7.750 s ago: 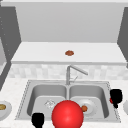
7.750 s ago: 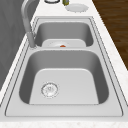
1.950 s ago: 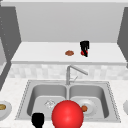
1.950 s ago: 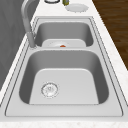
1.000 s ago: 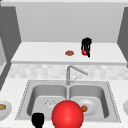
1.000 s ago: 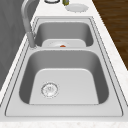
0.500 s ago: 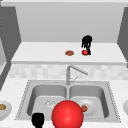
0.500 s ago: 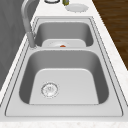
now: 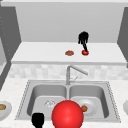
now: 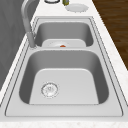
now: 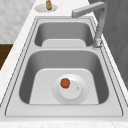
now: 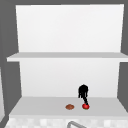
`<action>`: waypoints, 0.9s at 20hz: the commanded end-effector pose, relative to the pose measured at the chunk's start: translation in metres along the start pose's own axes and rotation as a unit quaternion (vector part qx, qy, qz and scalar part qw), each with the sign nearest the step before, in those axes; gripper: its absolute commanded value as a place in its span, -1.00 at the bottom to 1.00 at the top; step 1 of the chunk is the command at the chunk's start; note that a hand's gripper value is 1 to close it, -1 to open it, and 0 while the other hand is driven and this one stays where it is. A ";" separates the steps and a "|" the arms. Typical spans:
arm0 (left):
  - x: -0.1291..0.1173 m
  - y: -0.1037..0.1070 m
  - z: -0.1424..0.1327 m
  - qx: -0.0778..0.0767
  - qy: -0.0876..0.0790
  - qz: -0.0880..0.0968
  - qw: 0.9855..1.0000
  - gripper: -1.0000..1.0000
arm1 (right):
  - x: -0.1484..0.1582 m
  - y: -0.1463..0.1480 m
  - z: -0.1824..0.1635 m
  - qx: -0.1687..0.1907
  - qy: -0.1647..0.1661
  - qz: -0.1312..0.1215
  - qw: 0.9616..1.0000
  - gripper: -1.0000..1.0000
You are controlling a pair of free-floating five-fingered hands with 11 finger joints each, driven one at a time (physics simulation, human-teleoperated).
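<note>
My right hand (image 9: 83, 37) hangs over the lower shelf (image 9: 40, 53) behind the sink, also seen as the right hand (image 12: 83, 91) in the upper view. One straight finger reaches down to a small red thing (image 9: 85, 52) that rests on the shelf, the same red thing (image 12: 85, 106) from above. A flat brown thing (image 9: 69, 53) lies just to its left. My left hand (image 9: 38, 120) stays low at the sink's front edge, beside a big red ball (image 9: 67, 115).
A white plate (image 11: 75, 93) with a small orange-red piece (image 11: 65, 83) lies in the right basin. The faucet (image 9: 71, 72) stands between the basins. A plate (image 9: 2, 107) with food sits on the left counter, another plate (image 10: 76, 7) on the right.
The right hand came up from beside the sink to the shelf with the red thing. In the last half second it rose slightly up and left while the red thing stayed on the shelf.
</note>
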 end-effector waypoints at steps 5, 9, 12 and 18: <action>0.000 0.000 0.000 0.000 0.000 0.000 1.000 0.00 | 0.036 -0.007 0.007 0.017 -0.036 -0.009 0.999 -1.00; 0.000 0.000 0.000 0.000 0.000 0.000 1.000 0.00 | 0.050 -0.003 -0.001 0.024 -0.064 -0.008 0.998 -1.00; 0.000 0.000 0.000 0.000 0.000 0.000 1.000 0.00 | 0.062 0.000 -0.006 0.025 -0.085 -0.009 0.996 -1.00; 0.000 0.000 0.000 0.000 0.000 0.000 1.000 0.00 | 0.082 0.016 -0.026 0.009 -0.105 0.000 0.994 -1.00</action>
